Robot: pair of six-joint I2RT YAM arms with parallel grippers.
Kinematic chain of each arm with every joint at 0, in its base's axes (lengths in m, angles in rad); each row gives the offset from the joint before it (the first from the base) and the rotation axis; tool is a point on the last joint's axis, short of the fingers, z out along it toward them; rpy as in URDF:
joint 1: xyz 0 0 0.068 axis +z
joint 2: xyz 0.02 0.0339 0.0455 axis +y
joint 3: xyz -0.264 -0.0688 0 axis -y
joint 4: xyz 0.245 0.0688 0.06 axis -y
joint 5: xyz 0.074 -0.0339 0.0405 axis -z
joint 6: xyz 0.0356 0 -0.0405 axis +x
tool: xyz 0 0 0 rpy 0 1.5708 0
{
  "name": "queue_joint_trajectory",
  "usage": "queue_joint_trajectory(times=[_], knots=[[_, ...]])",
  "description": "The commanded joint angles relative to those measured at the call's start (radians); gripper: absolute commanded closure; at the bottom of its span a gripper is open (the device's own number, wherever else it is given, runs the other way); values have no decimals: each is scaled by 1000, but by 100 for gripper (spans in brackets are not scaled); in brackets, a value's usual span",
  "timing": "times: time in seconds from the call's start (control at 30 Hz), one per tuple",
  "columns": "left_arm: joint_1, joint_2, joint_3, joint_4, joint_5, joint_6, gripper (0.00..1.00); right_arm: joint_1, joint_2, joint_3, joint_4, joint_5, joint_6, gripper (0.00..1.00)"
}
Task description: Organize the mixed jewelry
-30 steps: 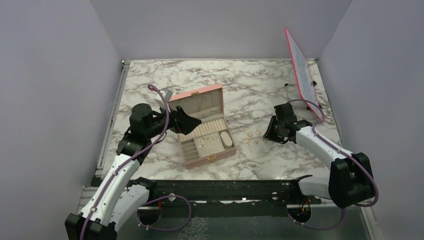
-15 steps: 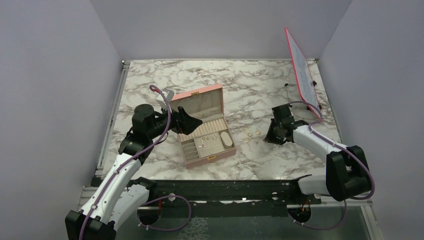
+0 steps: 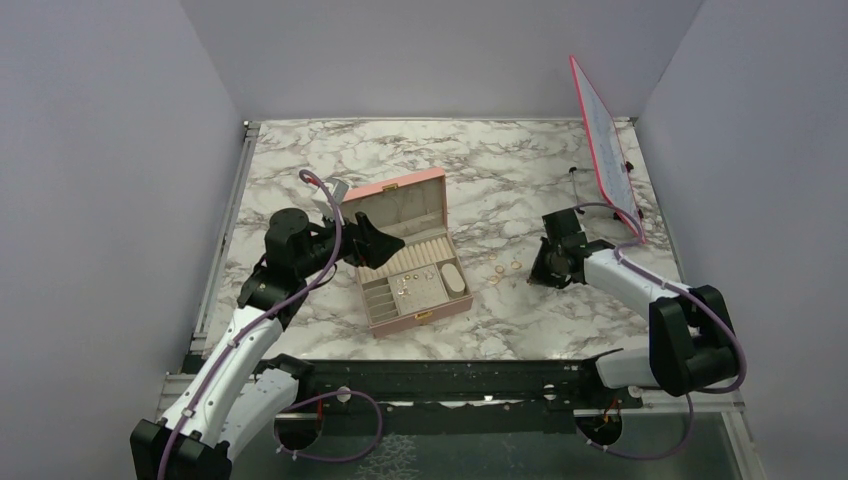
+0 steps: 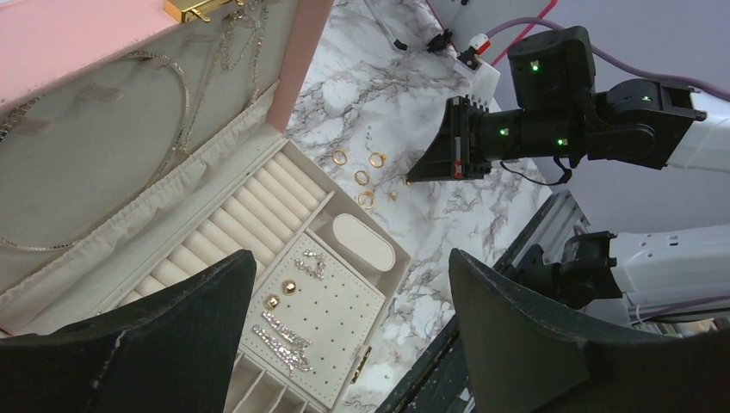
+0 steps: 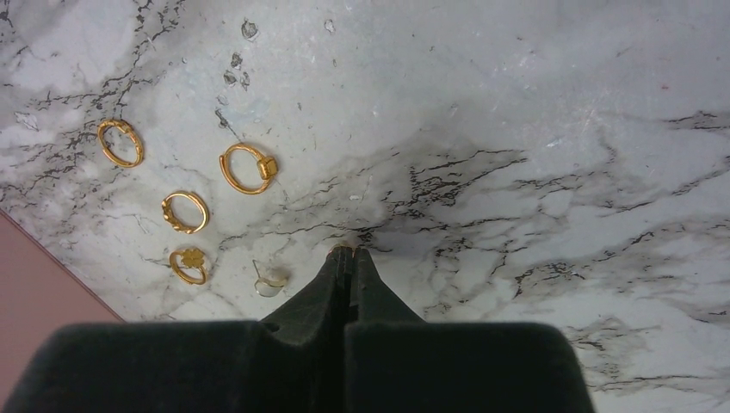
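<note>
In the right wrist view the right gripper (image 5: 349, 255) sits at bottom centre, its jaws pressed together and the tips down on the table (image 5: 534, 172). A faint gold glint shows right at the tips, too small to tell whether a piece is pinched there or nothing at all. That is the first risk. Something this tiny can sit half-caught on a finger edge and drop on the lift. The jaws may also have closed on bare marble, and the arm would then carry nothing to the box.

Just left of the tips in that frame lies a pale earring (image 5: 269, 280). Beyond it, toward the upper left, four gold rings (image 5: 248, 168) lie apart from one another on the marble. A sideways drag of the closed fingers could flick the earring or roll a ring away, perhaps against the pink box (image 5: 21, 292) at the lower left edge, or out of easy reach.

Farther off, the left gripper (image 4: 349, 267) hangs over the open box with its jaws spread wide, holding nothing. If the right arm carries across while the left hangs there, the two would meet above the box, at the centre of the top view. A bump could jolt the box and scatter the pieces seated in its pad.
</note>
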Motion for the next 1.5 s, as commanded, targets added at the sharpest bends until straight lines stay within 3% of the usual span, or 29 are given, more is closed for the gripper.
queue_joint_trajectory(times=[0.0, 0.23, 0.47, 0.83, 1.07, 1.47], knots=[[-5, 4, -3, 27, -20, -15, 17, 5, -3, -7, 32, 15, 2, 99], [-13, 26, 14, 35, -6, -89, 9, 5, -136, -49, 136, -126, -27, 99], [-52, 75, 17, 70, -16, -271, 2, 5, -285, -96, 314, -279, -38, 99], [-276, 207, 6, 170, -154, -577, 1, 67, -390, -177, 726, -534, -20, 99], [-374, 296, -49, 411, -194, -879, 15, 134, -403, -223, 949, -590, -4, 99], [-413, 374, -29, 520, -241, -1025, 30, 174, -379, -250, 1189, -733, -20, 99]])
